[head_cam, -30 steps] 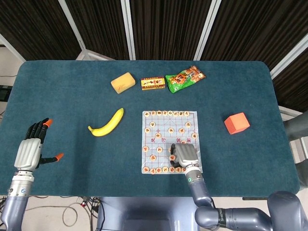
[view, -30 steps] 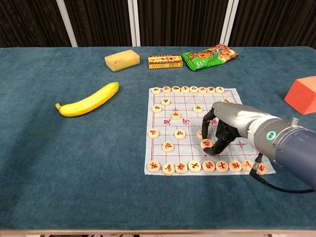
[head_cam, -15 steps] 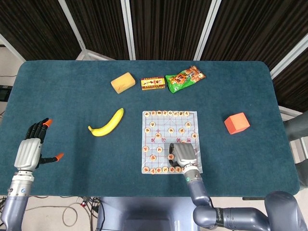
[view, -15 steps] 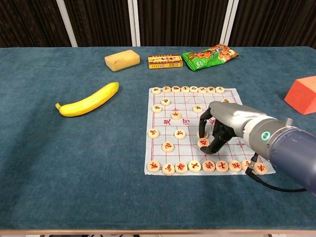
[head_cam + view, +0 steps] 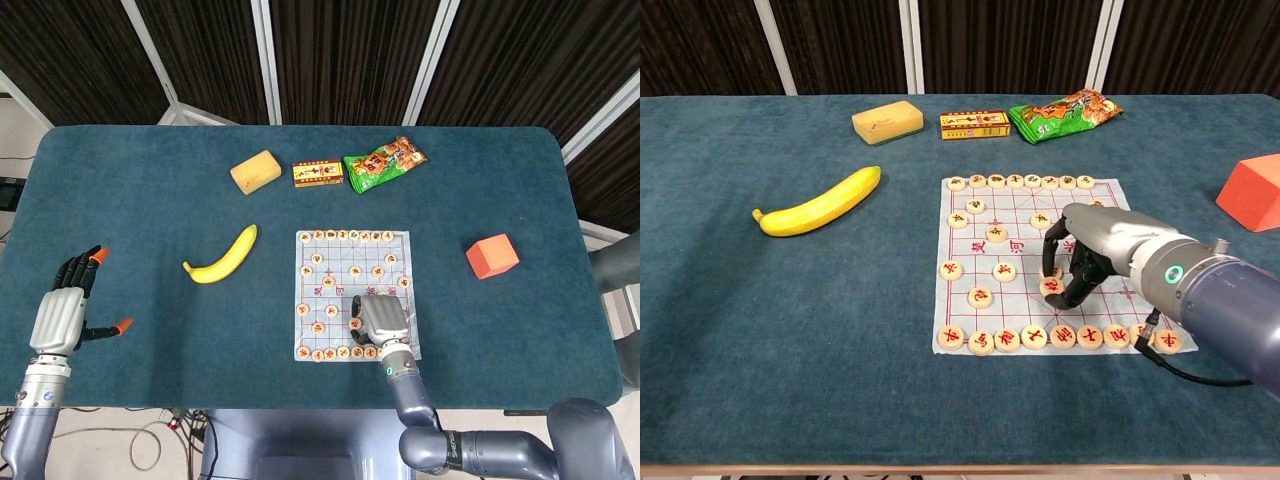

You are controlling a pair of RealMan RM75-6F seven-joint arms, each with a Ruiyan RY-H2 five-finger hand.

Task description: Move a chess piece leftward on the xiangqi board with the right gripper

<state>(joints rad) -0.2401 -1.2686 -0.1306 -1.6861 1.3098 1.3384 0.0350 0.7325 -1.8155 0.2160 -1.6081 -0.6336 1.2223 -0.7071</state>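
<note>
Dark slatted panels back a teal cloth counter [image 5: 150, 190] where a white paper xiangqi board [image 5: 1018, 222] lies flat, its round wooden discs set on grid points. Reaching from the near side, the right hand [image 5: 1088, 258] arches over the board's right half, fingers [image 5: 1072, 290] curled down onto one pale disc with a red character [image 5: 1051, 287], apparently pinching it so it can be slid left along its row. Well apart, the left hand [image 5: 62, 318] idles with fingers spread, holding nothing.
</note>
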